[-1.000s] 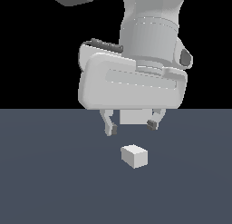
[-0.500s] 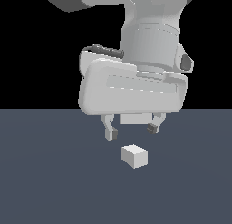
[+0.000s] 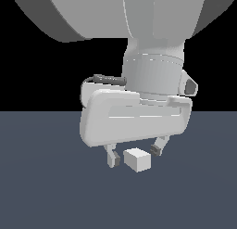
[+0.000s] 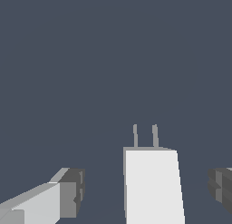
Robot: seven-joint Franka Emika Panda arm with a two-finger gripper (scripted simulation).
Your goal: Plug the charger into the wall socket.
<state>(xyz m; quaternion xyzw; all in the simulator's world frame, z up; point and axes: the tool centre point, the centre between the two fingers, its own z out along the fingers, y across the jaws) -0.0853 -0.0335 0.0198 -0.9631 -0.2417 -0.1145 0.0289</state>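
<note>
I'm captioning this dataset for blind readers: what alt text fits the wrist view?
A white charger with two thin prongs sits on a dark grey-blue surface, between the open gripper fingers, one dark pad on each side, neither touching it.

Charger [image 4: 153, 184]: smooth matt white body, plastic-looking; two thin grey prongs [image 4: 145, 136], dull metal look.
Fingers [image 4: 68, 195]: matt light grey, dark grey pads.
Tabletop [image 3: 51, 195]: flat, untextured slate blue, without gloss.

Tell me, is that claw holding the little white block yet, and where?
No. The gripper is open, its fingers either side of the charger with gaps visible.
</note>
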